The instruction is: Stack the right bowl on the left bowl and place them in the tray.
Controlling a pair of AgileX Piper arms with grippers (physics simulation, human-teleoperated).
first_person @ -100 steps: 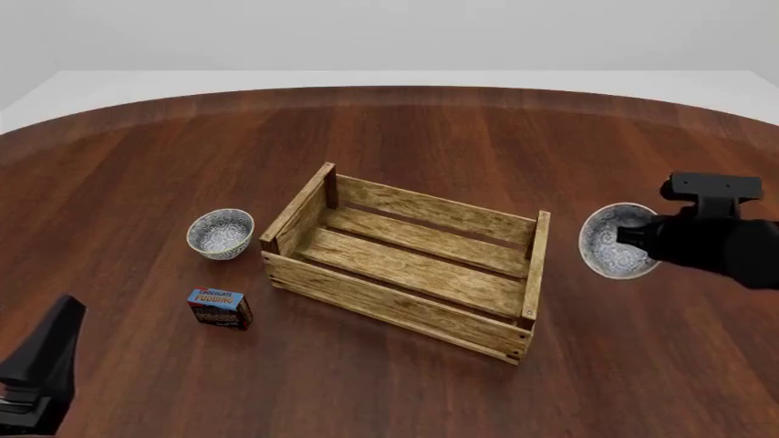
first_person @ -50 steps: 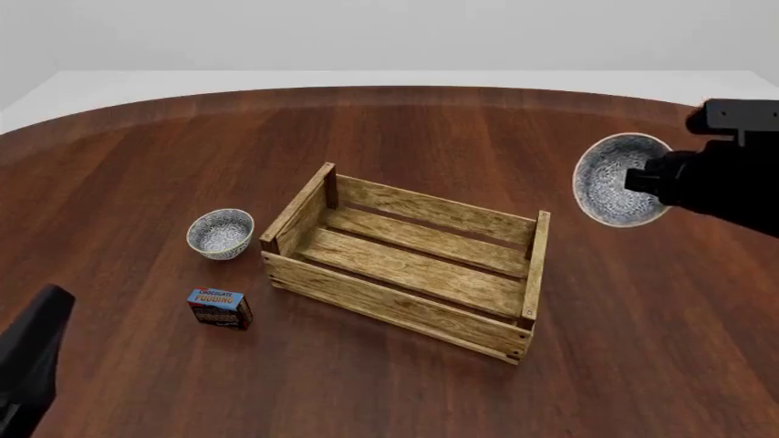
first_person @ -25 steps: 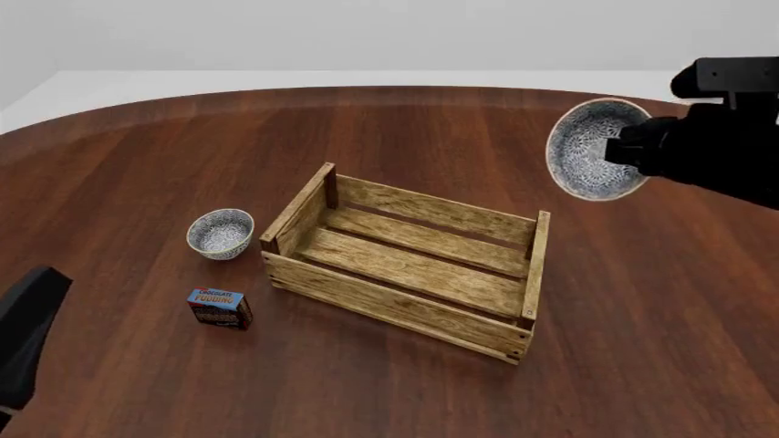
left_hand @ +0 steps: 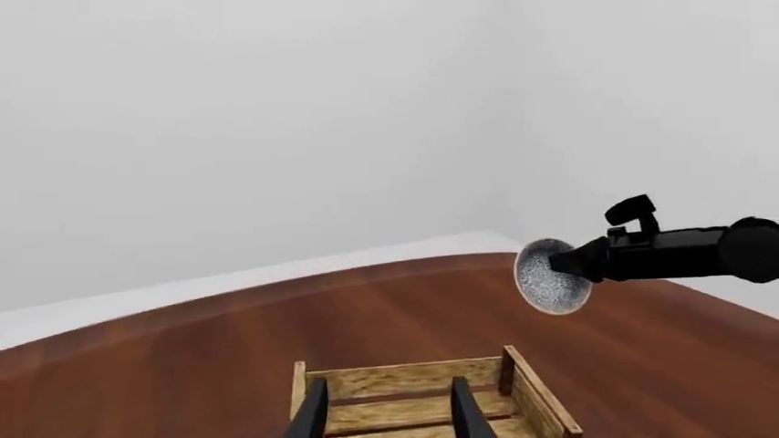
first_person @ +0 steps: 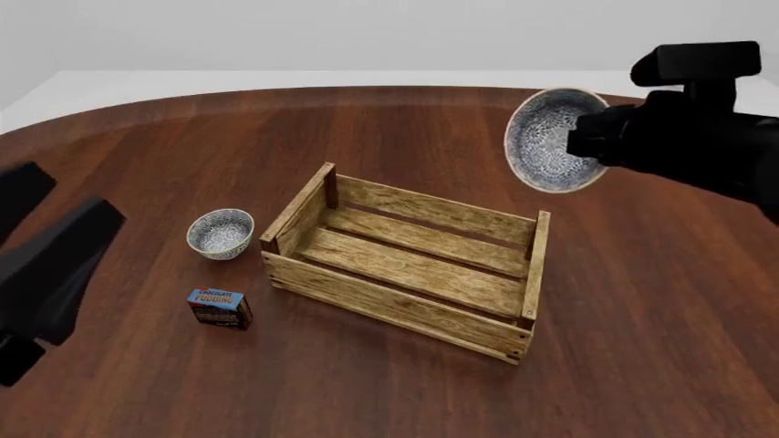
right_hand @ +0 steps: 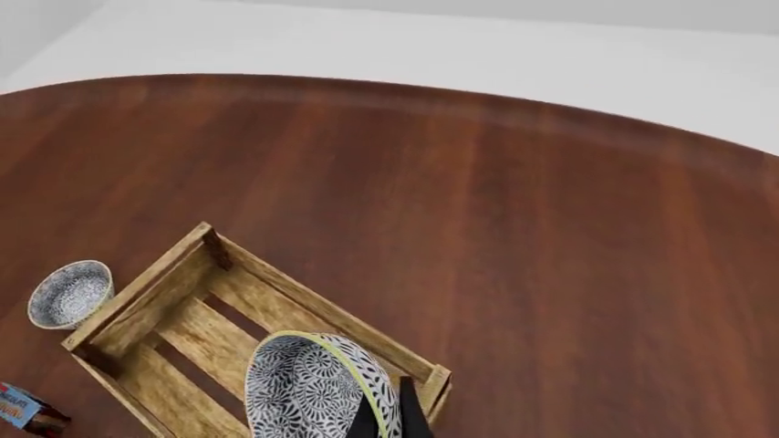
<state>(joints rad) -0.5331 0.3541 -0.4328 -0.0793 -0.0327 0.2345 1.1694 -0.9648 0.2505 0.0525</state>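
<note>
Since two seconds ago my right pincer (first_person: 582, 139) has carried the small white bowl with the blue-grey floral pattern (first_person: 550, 140) up off the dark reddish-brown wooden counter (first_person: 402, 137) and leftward; it now hangs in the air, tipped on its side with its mouth facing left, above the counter beyond the far right corner of the large light-wood slatted tray (first_person: 408, 260). I keep the pincer clamped on the bowl's rim. My left arm has risen at the left edge of the front view; its pincer (left_hand: 387, 418) shows two dark fingers (left_hand: 316, 415) apart with nothing between them. I see the matching patterned bowl (first_person: 221, 233) upright on the counter just left of the tray, and the small blue-and-red pudding box (first_person: 221, 307) in front of it
</note>
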